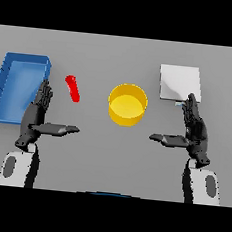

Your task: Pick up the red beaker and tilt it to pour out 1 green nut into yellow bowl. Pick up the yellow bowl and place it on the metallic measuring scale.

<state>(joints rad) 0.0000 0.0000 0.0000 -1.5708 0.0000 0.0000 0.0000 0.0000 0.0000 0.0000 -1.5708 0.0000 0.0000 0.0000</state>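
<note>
Red beaker (73, 88) stands upright on the tabletop (109, 152), left of yellow bowl (127, 104); scale (179, 83) sits right of bowl; left hand (37, 114), right hand (194, 129) with fingers straight, holding nothing; no step looks begun.

The grey table (112, 153) carries a blue tray (5, 90), red beaker (73, 88) (standing upright), yellow bowl (127, 104) and metallic scale (179, 83).
</note>
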